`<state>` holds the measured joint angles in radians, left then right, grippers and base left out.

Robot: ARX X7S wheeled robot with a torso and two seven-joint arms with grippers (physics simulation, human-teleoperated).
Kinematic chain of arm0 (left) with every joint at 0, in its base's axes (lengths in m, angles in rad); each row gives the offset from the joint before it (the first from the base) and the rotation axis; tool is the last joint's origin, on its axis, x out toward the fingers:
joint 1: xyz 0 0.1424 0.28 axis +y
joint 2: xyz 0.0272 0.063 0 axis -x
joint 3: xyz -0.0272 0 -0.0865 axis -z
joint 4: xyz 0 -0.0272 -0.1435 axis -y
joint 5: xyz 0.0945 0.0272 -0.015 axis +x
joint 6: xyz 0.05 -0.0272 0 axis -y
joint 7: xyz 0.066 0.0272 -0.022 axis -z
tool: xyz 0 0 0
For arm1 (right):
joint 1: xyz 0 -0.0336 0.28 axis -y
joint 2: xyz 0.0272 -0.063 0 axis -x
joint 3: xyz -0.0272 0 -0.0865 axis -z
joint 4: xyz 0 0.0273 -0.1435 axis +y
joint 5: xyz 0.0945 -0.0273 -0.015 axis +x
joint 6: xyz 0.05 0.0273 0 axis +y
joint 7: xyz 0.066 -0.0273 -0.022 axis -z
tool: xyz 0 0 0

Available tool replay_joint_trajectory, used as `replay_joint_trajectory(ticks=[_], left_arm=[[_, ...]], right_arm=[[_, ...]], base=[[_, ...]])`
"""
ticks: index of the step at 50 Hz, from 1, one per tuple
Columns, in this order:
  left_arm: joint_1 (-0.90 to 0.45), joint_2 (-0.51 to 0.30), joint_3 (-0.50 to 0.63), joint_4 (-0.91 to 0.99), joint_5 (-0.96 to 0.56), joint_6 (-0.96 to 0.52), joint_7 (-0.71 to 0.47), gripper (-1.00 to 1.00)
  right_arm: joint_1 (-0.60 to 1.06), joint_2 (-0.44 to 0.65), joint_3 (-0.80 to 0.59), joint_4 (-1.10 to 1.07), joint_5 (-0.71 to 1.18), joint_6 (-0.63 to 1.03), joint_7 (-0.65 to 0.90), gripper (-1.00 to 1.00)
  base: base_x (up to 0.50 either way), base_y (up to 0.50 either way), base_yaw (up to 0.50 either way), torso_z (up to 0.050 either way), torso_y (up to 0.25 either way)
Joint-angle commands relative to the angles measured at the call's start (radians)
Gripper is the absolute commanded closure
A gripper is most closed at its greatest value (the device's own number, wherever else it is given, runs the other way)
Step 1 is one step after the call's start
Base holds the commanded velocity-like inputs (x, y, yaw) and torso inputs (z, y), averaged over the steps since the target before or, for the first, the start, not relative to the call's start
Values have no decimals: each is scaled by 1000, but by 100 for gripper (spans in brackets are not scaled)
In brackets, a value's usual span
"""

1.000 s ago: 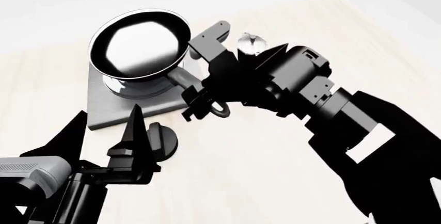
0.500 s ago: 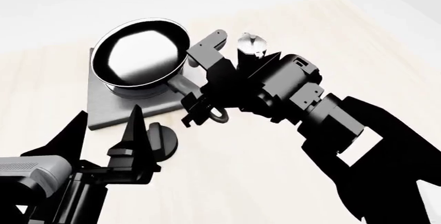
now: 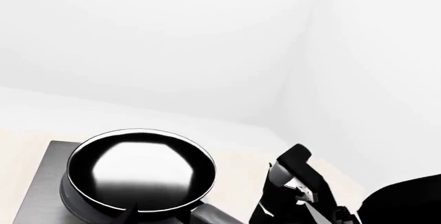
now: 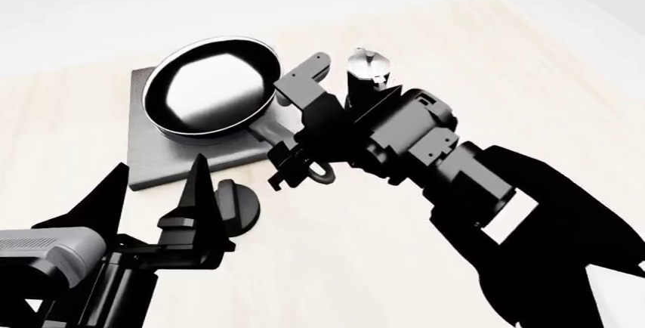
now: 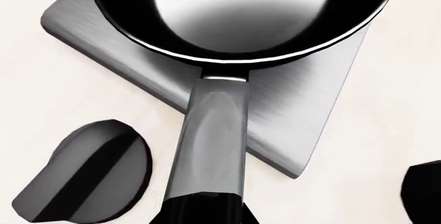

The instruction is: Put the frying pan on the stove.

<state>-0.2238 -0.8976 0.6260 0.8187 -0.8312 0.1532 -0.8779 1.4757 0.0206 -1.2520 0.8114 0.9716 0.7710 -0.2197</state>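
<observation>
The frying pan (image 4: pixel 210 90), glossy black with a bright reflective inside, sits low over the stove (image 4: pixel 151 158), a grey square slab. I cannot tell if they touch. My right gripper (image 4: pixel 287 150) is shut on the pan's grey handle (image 5: pixel 214 131), near its loop end (image 4: pixel 320 171). In the right wrist view the pan (image 5: pixel 241 12) covers the middle of the stove (image 5: pixel 303 131), and my right gripper (image 5: pixel 203 211) clasps the handle at the frame's edge. The left wrist view shows the pan (image 3: pixel 141 170) on the stove (image 3: pixel 38 182). My left gripper (image 4: pixel 151 203) is open and empty, in front of the stove.
A small round black knob (image 4: pixel 240 205) lies just in front of the stove, beside my left gripper; it also shows in the right wrist view (image 5: pixel 86 175). A black-and-silver moka pot (image 4: pixel 367 67) stands behind my right wrist. The pale wooden table (image 4: pixel 524 78) stretches to the right.
The pan has come down toward the stove and levelled out, carried by my right gripper. The right arm has shifted slightly left. The left arm has not moved.
</observation>
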Motion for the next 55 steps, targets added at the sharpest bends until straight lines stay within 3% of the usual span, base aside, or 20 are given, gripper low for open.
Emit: replay_joint_trajectory(ticks=[1,14,31,32,55], left_arm=[[1,-1,-1,0,-1,1,0,-100],[3,1,-1,-1,1,1,2,-100],[1,4,1,0,1,-2,4,-100],[1,4,1,1,1,-3,4,-100],[1,8,2,-2,3,-4,6,-100]], right_arm=[[34,-20,-20,31,24,-58,4,100],[51,-18,-125,51,123,-114,26,100],[49,-15,-145,72,165,-156,44,100],[51,-14,-147,71,166,-153,49,-100],[60,-8,-157,61,186,-150,48,-100]], base=[[0,0,0,0,0],[0,0,0,0,2],[0,0,0,1,1],[0,0,0,0,0],[0,0,0,0,0]])
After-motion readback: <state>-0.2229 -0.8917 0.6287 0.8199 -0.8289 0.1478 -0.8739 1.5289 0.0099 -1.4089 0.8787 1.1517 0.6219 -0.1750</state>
